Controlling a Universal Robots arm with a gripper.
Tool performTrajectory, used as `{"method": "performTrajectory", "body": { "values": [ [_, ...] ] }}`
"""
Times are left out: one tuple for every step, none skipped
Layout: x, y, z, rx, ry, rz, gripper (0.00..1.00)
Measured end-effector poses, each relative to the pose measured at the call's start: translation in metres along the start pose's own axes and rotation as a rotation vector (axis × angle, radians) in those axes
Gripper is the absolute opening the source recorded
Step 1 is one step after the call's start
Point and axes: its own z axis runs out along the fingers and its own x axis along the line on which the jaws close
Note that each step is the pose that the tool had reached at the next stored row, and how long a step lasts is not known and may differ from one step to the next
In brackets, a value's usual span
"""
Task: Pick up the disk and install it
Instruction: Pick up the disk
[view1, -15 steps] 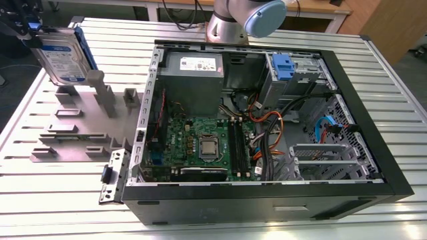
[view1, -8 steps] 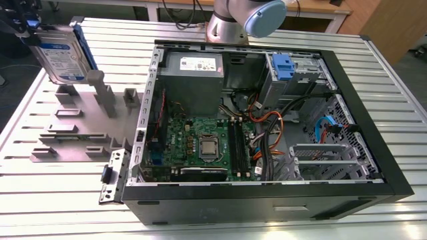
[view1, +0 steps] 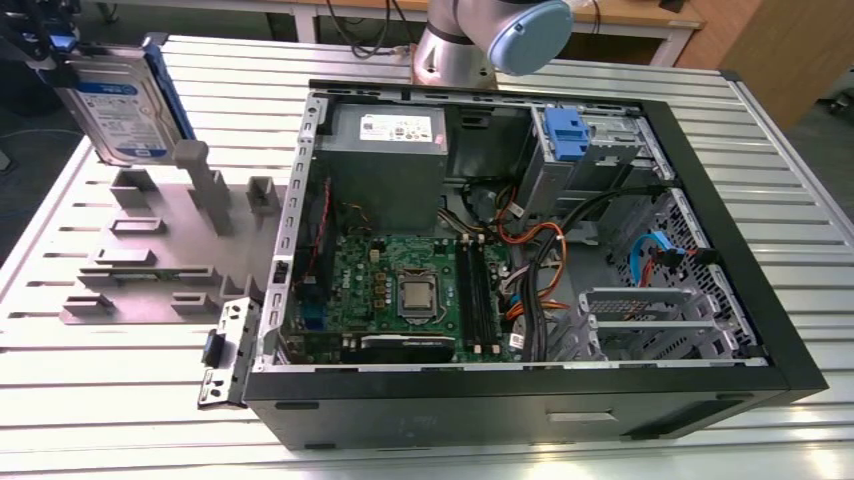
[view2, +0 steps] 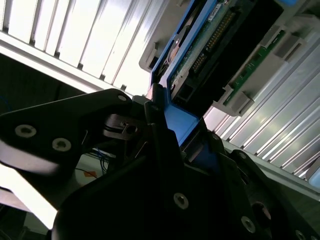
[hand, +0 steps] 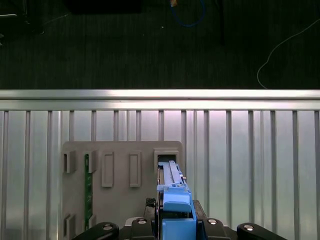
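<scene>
The disk, a silver hard drive with a white-and-blue label in a blue carrier, stands upright on edge at the exterior view's far left. It hangs just over the grey fixture plate, its lower edge close to a tall grey post. My gripper is shut on its upper end. In the first wrist view I see the disk edge-on between my gripper fingers, above the fixture's slot. The second wrist view shows the disk's circuit-board side and the blue carrier.
The open black computer case lies on the slatted metal table, to the exterior view's right of the fixture. Inside are a grey power supply, a motherboard, cables, and a drive bay with a blue latch. The arm's base stands behind.
</scene>
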Motion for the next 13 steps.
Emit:
{"method": "performTrajectory", "body": {
  "values": [
    [0.0,0.0,-0.0006,0.0001,0.0,0.0,0.36],
    [0.0,0.0,-0.0013,0.0001,0.0,0.0,0.36],
    [0.0,0.0,-0.0019,0.0001,0.0,0.0,0.36],
    [0.0,0.0001,-0.0026,0.0,0.0,0.0,0.36],
    [0.0,0.0001,-0.0034,0.0,0.0,0.0,0.36],
    [0.0,0.0001,-0.0041,0.0002,-0.0001,0.0,0.36],
    [0.0,0.0001,-0.0048,0.0001,0.0,0.0,0.36],
    [0.0,0.0001,-0.0056,0.0,0.0,0.0,0.36],
    [0.0,0.0001,-0.0064,0.0,0.0,0.0,0.36],
    [-0.0001,0.0001,-0.0072,0.0001,0.0,0.0,0.36],
    [-0.0001,0.0001,-0.0081,0.0001,0.0,0.0,0.36],
    [-0.0001,0.0001,-0.009,0.0,0.0,0.0,0.36],
    [-0.0001,0.0001,-0.0099,0.0,0.0,0.0,0.36]
  ]
}}
